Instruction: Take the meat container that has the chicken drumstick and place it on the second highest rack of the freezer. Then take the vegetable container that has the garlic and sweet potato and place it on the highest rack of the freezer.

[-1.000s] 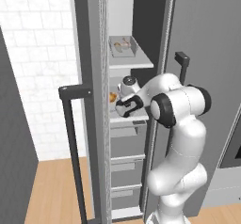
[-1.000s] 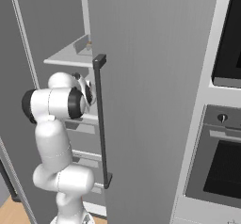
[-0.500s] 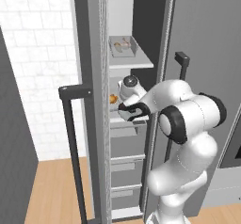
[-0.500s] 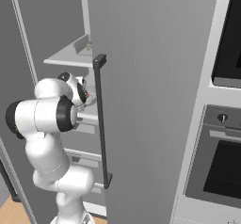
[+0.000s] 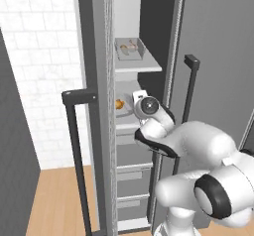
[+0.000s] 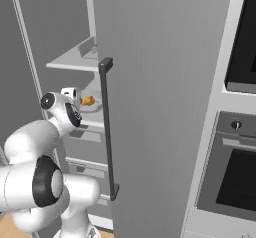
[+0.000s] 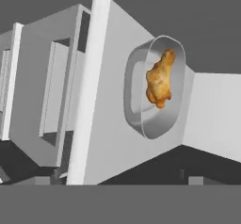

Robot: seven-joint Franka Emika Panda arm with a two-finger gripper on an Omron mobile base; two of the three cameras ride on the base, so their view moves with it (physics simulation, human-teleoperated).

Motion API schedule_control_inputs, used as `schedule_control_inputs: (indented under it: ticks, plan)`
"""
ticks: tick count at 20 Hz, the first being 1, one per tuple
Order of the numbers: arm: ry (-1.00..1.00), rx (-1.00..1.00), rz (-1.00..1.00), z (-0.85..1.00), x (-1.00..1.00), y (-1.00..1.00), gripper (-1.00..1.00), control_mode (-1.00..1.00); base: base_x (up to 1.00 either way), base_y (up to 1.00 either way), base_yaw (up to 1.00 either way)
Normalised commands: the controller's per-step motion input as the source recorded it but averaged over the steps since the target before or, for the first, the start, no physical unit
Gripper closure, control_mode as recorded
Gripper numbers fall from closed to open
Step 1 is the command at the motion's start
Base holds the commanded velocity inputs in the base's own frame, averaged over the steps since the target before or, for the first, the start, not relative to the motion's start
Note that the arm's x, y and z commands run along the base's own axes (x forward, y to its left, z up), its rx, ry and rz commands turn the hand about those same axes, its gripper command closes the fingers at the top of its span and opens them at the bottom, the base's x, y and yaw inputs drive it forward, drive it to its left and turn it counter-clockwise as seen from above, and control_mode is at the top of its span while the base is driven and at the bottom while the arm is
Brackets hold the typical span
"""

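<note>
Backed off, the claw gapes empty; chicken drumstick (image 7: 159,80) lies in its oval container (image 7: 136,117).

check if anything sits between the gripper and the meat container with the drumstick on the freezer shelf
Nothing visible does. In the hand view the meat container with the chicken drumstick lies in open sight on the shelf, apart from the gripper.

A small golden orange-brown lumpy chicken drumstick (image 7: 159,81) lies in a light grey oval container (image 7: 139,111) a little right of the middle of the frame. The container sits on a flat light grey shelf (image 7: 110,143) with a thick white front edge running from the top middle down to the lower left. Light grey drawer fronts (image 7: 42,105) show at the left. Dark grey wall fills the top.
</note>
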Motion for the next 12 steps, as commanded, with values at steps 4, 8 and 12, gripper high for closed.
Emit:
schedule_control_inputs:
  ticks: [4,8,12]
  plan:
    - [-0.01,0.07,0.0,0.69,-1.0,0.0,-1.0,-1.0,0.0,0.0,0.0]
    - [0.0,0.09,0.0,0.53,-1.0,0.0,-1.0,-1.0,0.0,0.0,0.0]
    - [0.07,0.09,0.0,0.14,-0.96,0.0,-1.0,-1.0,0.0,0.0,0.0]
